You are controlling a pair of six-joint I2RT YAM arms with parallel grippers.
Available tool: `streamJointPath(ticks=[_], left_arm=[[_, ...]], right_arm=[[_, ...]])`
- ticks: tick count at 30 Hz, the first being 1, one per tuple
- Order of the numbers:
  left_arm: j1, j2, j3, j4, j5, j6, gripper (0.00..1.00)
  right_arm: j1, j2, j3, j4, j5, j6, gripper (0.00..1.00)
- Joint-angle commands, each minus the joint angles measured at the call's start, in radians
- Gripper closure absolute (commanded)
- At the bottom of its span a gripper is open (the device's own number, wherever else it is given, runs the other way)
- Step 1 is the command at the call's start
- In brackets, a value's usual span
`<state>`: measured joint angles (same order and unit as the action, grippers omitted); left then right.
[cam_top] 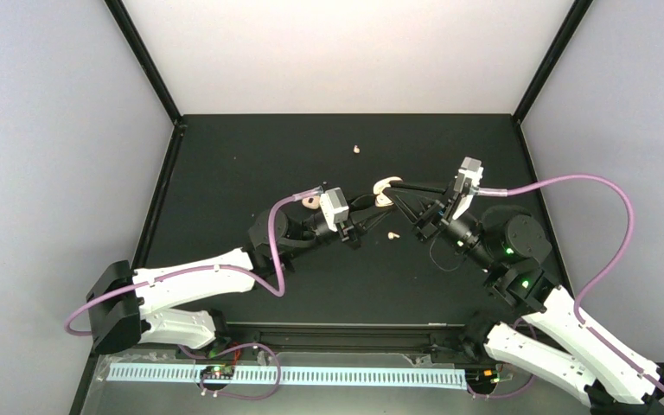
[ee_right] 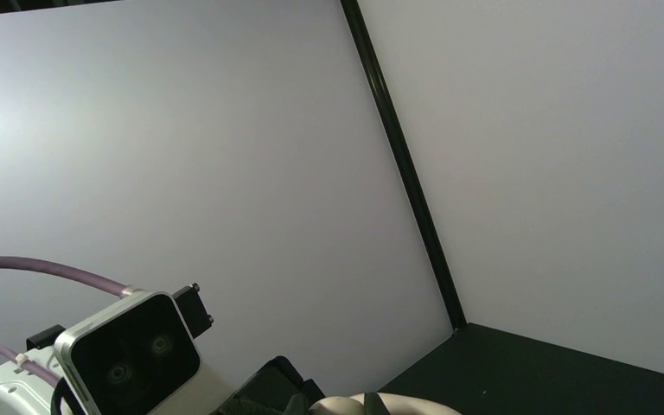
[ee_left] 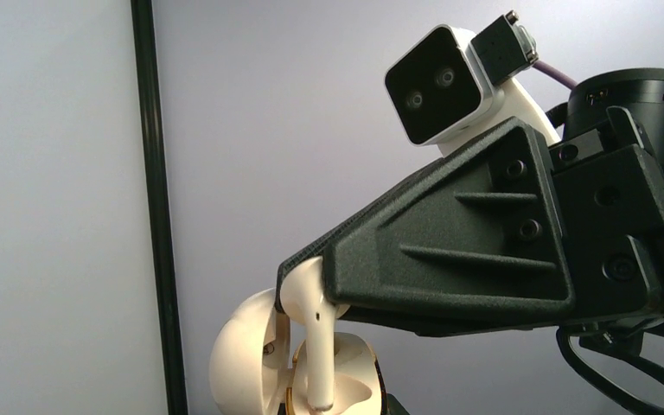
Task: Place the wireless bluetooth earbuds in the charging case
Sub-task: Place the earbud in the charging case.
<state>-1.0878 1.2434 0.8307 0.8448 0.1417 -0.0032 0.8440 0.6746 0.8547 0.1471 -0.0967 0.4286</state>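
The open charging case is clamped in my left jaws over mid-counter, apparently to present its sockets. My right jaws pinch an earbud by its head so the free stem points down into the case.
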Motion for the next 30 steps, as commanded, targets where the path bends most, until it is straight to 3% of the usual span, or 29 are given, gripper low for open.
streamJointPath(ticks=[1,16,22,30], left_arm=[[0.000,-0.014,0.052,0.013,0.008,-0.027,0.98],[-0.001,-0.019,0.064,0.016,0.005,-0.046,0.98],[0.000,-0.019,0.060,0.012,0.005,-0.042,0.98],[0.000,-0.018,0.055,0.013,0.013,-0.038,0.98]], right_arm=[[-0.001,-0.008,-0.023,0.009,-0.005,0.000,0.99],[-0.001,-0.012,-0.038,-0.014,-0.024,-0.020,0.99],[0.000,-0.018,-0.028,-0.031,-0.022,-0.031,0.87],[-0.001,-0.022,-0.028,-0.034,-0.010,-0.030,0.78]])
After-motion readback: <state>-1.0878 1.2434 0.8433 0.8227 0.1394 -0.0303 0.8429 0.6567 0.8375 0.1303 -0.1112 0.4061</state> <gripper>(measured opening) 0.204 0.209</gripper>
